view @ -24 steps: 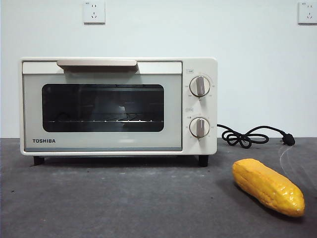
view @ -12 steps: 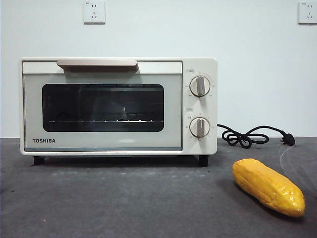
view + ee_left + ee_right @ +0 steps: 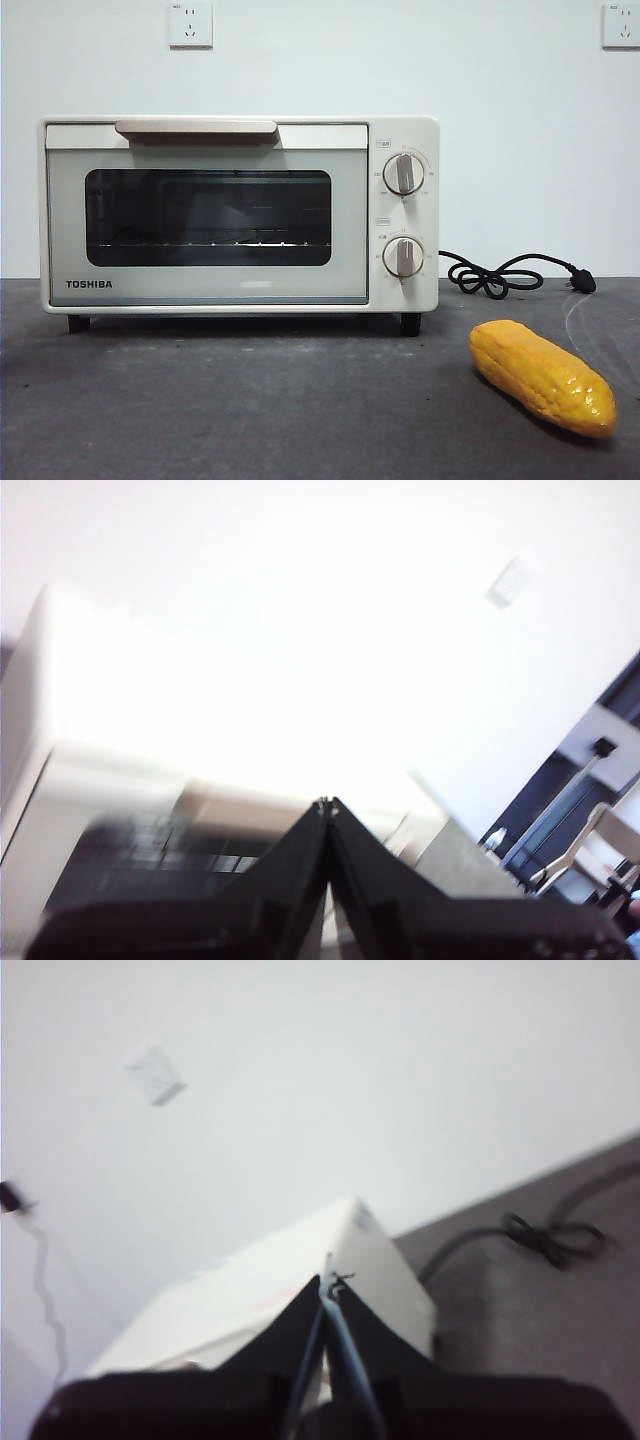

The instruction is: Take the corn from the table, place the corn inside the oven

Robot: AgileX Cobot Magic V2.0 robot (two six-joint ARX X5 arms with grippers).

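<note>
The yellow-orange corn (image 3: pixel 543 376) lies on the dark grey table (image 3: pixel 250 410) at the front right, one end toward the oven. The cream TOSHIBA oven (image 3: pixel 238 215) stands at the back left with its glass door closed and its bar handle (image 3: pixel 196 127) along the top. No arm appears in the front view. My left gripper (image 3: pixel 326 806) is shut and empty, held up in front of the oven (image 3: pixel 150 740), which looks blurred. My right gripper (image 3: pixel 328 1282) is also shut and empty, high in front of the oven. The corn is out of both wrist views.
A black cord (image 3: pixel 510 273) with its plug lies coiled on the table to the right of the oven, also seen as the cord (image 3: pixel 540 1232) in the right wrist view. Two wall sockets (image 3: pixel 190 24) sit on the white wall behind.
</note>
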